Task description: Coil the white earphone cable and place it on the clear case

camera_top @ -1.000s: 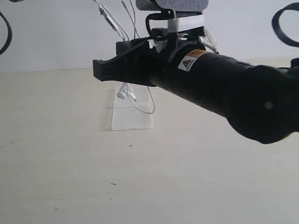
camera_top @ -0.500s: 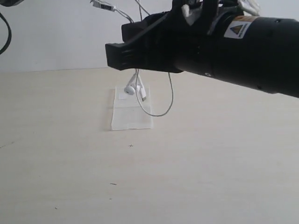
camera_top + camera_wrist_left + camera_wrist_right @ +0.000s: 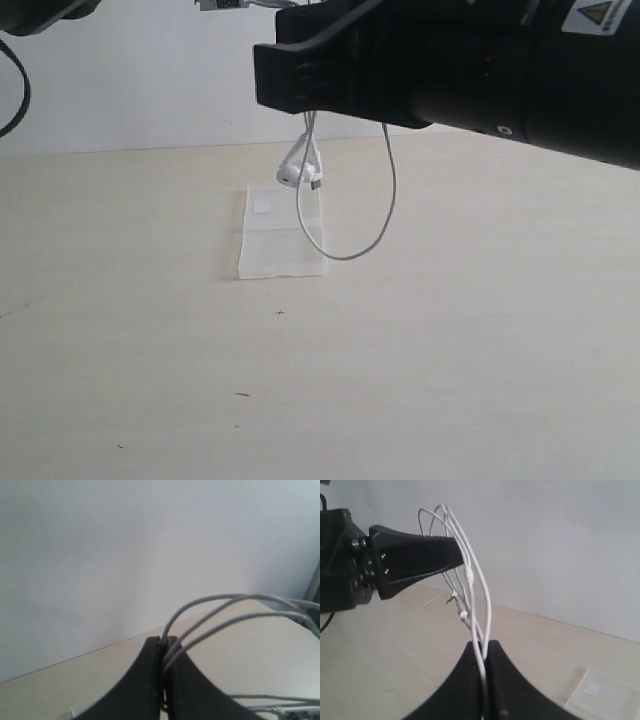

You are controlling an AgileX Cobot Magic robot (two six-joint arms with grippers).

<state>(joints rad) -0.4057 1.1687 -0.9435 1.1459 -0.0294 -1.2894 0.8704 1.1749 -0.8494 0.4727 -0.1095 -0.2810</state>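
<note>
The white earphone cable (image 3: 385, 200) hangs in the air, held by both grippers. My right gripper (image 3: 483, 645) is shut on two of its strands, and in the exterior view it (image 3: 270, 75) fills the upper right. My left gripper (image 3: 164, 641) is shut on several strands of the cable (image 3: 225, 600). It also shows in the right wrist view (image 3: 462, 554), with the cable (image 3: 482, 592) arching between the two grippers. The earbuds (image 3: 295, 170) dangle just above the clear case (image 3: 280, 240), and a loop (image 3: 350, 255) hangs beside it. The case (image 3: 605, 695) lies flat on the table.
A pale wooden table (image 3: 300, 380) runs back to a white wall (image 3: 130, 90). A black robot cable (image 3: 18, 95) hangs at the far left. The right arm's thick black body (image 3: 520, 70) blocks the upper right of the exterior view.
My right arm has risen and shifted right, lifting the cable. The earbuds have come up off the case, and the loop now hangs longer beside it.
</note>
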